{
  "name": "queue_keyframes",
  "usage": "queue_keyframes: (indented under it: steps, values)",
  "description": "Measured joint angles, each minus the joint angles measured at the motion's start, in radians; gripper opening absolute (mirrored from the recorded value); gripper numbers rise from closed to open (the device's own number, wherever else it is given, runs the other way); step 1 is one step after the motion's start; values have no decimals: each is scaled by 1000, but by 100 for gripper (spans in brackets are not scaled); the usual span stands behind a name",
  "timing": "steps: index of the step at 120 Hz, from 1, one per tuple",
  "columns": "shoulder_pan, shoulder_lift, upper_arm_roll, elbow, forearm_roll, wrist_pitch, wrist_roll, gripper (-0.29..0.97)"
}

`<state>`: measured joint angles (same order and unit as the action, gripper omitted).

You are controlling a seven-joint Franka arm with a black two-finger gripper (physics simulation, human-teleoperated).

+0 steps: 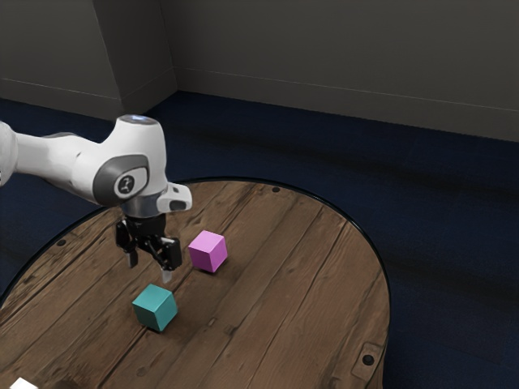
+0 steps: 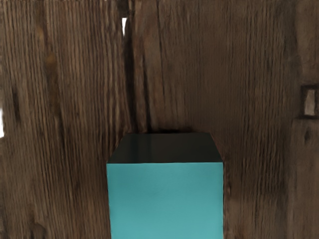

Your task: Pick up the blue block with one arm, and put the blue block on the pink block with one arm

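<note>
Simulated bare room: grey walls (image 1: pixel 324 40), navy floor (image 1: pixel 438 186), round plank table (image 1: pixel 308 284).
</note>
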<state>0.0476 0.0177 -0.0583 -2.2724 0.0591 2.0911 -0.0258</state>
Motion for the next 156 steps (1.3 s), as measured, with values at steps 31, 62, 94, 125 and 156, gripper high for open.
queue_keyframes:
  steps: [31, 62, 94, 125, 156]
  values:
    - [-38, 58, 0, -29, -12, 97, -1, 68]
    - [-22, 34, 1, -83, -14, 142, -2, 68]
    - [-24, 33, 27, -121, -15, 174, -2, 68]
    - [-15, 81, 31, -122, -18, 201, 1, 68]
    - [-14, 71, 31, -135, -22, 233, 3, 68]
